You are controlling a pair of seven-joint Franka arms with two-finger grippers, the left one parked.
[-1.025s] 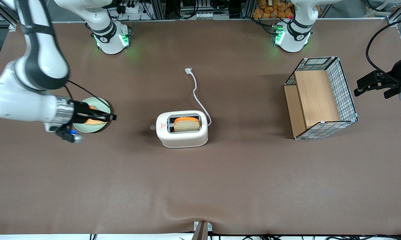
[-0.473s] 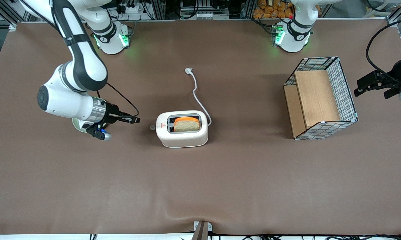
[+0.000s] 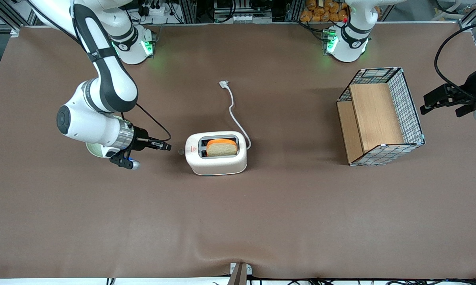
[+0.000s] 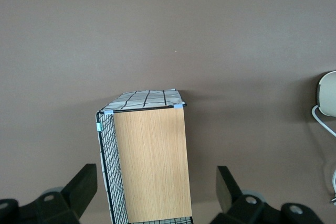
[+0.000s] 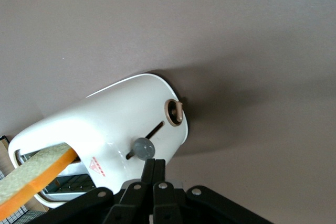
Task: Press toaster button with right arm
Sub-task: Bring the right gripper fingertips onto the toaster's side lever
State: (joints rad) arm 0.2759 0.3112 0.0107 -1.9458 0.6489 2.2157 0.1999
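The white toaster (image 3: 216, 153) stands mid-table with a slice of bread with an orange crust in its slot. Its grey button (image 3: 181, 151) projects from the narrow end by the red triangle and shows as a round knob (image 5: 143, 148) on a slot. The right arm (image 3: 103, 79) reaches in from the working arm's end of the table. My gripper (image 3: 167, 147) is shut, fingers pressed together with nothing between them. It points at the button with a small gap left; in the right wrist view the gripper (image 5: 154, 163) lies just short of the knob.
A white cord (image 3: 235, 114) runs from the toaster to a plug (image 3: 223, 84) farther from the front camera. A pale green plate (image 3: 93, 150) lies under the arm's wrist. A wire basket with wooden panels (image 3: 380, 115) stands toward the parked arm's end.
The right arm has swung from over the green plate toward the toaster. Its shut gripper has travelled to just short of the button. The toaster has not moved.
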